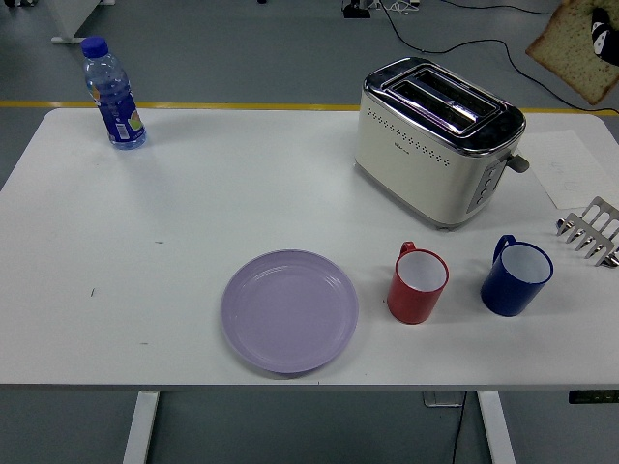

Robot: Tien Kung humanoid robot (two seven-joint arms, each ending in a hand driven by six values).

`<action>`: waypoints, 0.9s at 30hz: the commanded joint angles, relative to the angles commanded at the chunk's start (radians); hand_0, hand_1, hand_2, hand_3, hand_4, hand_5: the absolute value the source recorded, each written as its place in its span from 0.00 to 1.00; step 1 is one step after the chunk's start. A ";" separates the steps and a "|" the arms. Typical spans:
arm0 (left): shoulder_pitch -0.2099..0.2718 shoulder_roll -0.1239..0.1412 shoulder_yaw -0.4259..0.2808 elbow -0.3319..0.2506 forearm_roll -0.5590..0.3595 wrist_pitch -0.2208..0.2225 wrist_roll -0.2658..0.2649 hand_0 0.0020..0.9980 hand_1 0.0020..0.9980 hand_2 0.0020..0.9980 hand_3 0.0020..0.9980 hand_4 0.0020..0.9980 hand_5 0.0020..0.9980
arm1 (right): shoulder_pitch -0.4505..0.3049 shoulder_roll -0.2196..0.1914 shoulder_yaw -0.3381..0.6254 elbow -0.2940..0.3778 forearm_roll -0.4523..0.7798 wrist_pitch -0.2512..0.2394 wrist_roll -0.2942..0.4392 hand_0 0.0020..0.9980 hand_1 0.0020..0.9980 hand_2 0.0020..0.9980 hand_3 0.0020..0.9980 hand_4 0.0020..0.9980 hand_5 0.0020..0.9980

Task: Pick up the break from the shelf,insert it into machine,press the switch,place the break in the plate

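A slice of bread (569, 48) hangs in the air at the top right, above and to the right of the toaster (435, 145). A black fingertip of my right hand (603, 41) lies on the slice's right part; the rest of the hand is beyond the picture's edge. The cream and chrome toaster stands at the back right of the table, its two slots empty and its lever (518, 162) on the right end. The metal rack (592, 232) at the right edge holds nothing. The lilac plate (288, 309) sits bare near the front edge. My left arm is out of view.
A red mug (418, 283) and a blue mug (515, 276) stand in front of the toaster, between the plate and the rack. A water bottle (113, 95) stands at the far left corner. A sheet of paper (573, 166) lies right of the toaster.
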 joint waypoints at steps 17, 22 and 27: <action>-0.005 0.002 0.000 0.000 -0.004 0.001 0.003 0.69 0.69 0.68 0.57 0.29 0.82 | 0.154 0.137 -0.093 -0.115 0.062 -0.062 0.038 0.16 0.24 0.35 0.47 0.41 0.00; -0.005 0.002 0.001 0.000 -0.004 0.001 0.003 0.69 0.70 0.68 0.57 0.29 0.83 | 0.176 0.178 -0.116 -0.163 0.072 -0.092 0.057 0.16 0.23 0.35 0.47 0.42 0.00; -0.006 0.002 0.002 0.000 -0.006 0.002 0.003 0.69 0.70 0.68 0.57 0.29 0.82 | 0.202 0.225 -0.152 -0.235 0.085 -0.103 0.068 0.16 0.23 0.35 0.47 0.42 0.00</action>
